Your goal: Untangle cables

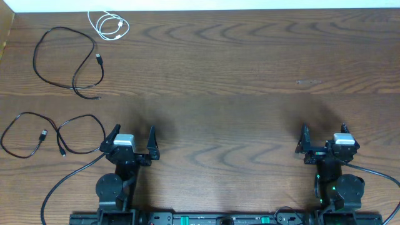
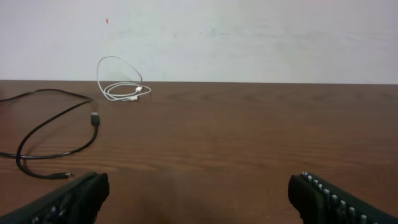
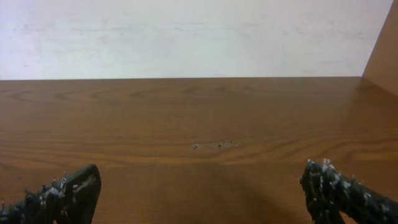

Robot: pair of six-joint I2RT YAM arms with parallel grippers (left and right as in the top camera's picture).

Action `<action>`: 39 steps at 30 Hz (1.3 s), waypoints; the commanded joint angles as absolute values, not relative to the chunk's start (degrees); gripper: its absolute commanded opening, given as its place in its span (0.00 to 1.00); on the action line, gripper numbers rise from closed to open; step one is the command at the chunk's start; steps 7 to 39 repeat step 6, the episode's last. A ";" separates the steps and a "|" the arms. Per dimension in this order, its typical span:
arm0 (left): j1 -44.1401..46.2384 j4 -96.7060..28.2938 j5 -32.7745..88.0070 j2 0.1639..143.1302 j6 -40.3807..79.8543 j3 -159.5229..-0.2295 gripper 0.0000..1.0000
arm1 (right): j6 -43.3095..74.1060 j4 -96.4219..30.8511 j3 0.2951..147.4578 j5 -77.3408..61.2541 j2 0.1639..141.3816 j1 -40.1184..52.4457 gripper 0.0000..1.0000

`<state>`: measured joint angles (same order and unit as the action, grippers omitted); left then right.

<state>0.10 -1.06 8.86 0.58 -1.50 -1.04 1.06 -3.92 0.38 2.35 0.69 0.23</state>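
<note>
Three cables lie apart on the left of the wooden table (image 1: pixel 250 75). The short white cable (image 1: pixel 109 25) is coiled at the far edge; it also shows in the left wrist view (image 2: pixel 121 90). One black cable (image 1: pixel 69 59) loops below it and shows in the left wrist view (image 2: pixel 56 134). The second black cable (image 1: pixel 50 134) lies at the near left, just left of my left gripper (image 1: pixel 132 139). My left gripper (image 2: pixel 199 199) is open and empty. My right gripper (image 1: pixel 324 136) sits at the near right, open and empty (image 3: pixel 199 193), far from all cables.
A pale wall runs along the table's far edge (image 2: pixel 249 37). A small light scuff marks the wood (image 3: pixel 212 145) ahead of the right gripper. Thick black cords trail from both grippers' wrists to the near edge.
</note>
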 commanded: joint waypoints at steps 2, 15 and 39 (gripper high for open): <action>-0.10 -3.36 9.65 0.23 -1.65 -0.23 0.98 | 1.87 -4.12 0.30 2.63 0.38 0.03 0.99; -0.10 -3.36 9.63 0.23 -1.65 -0.23 0.98 | 1.87 -4.10 0.30 2.63 0.38 0.03 0.99; -0.10 -3.36 9.63 0.23 -1.65 -0.23 0.98 | 1.87 -4.10 0.30 2.63 0.38 0.03 0.99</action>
